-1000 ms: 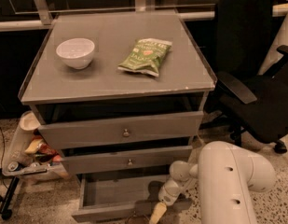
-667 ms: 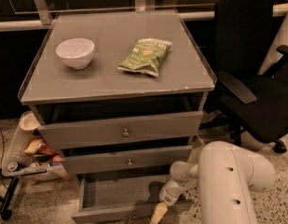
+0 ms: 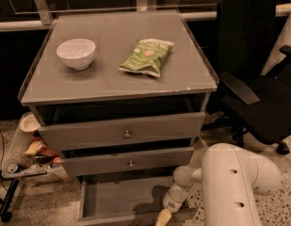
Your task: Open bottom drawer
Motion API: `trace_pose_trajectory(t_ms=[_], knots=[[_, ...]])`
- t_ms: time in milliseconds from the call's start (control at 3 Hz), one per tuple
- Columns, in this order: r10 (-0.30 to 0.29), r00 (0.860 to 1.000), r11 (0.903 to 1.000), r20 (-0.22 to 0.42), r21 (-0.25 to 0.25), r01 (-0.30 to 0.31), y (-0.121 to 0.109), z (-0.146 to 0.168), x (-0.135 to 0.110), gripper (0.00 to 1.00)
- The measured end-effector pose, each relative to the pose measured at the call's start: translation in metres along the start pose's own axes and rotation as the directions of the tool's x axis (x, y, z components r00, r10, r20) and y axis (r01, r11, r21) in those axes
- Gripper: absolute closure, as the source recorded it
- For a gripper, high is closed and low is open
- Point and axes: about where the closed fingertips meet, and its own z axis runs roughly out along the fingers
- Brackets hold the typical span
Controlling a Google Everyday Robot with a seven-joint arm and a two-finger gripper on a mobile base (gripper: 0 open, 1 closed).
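The bottom drawer (image 3: 117, 195) of the grey cabinet stands pulled out toward me, its bare grey inside showing. Its front runs along the lower edge of the view and the knob is not visible. My gripper (image 3: 163, 216) hangs at the drawer's front right corner, at the end of my white arm (image 3: 234, 182), which enters from the lower right. The gripper's tip is partly cut off by the frame edge.
The middle drawer (image 3: 130, 163) and top drawer (image 3: 127, 134) sit slightly ajar above. A white bowl (image 3: 76, 52) and a green snack bag (image 3: 146, 56) lie on the cabinet top. A black office chair (image 3: 258, 93) stands at the right. A low cart with snacks (image 3: 28, 155) stands at the left.
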Motion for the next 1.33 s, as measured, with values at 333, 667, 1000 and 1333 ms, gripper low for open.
trace_pose_trajectory(t_ms=[333,667,1000,1333], knots=[[0.031,0.999,0.9993,-0.006,-0.020,-0.031,0.016,-0.005,0.027,0.00],[0.031,0.999,0.9993,-0.006,-0.020,-0.031,0.016,-0.005,0.026,0.00],[0.070,0.997,0.9964,-0.014,-0.046,-0.071,0.036,-0.013,0.056,0.00],[0.070,0.997,0.9964,-0.014,-0.046,-0.071,0.036,-0.013,0.056,0.00]])
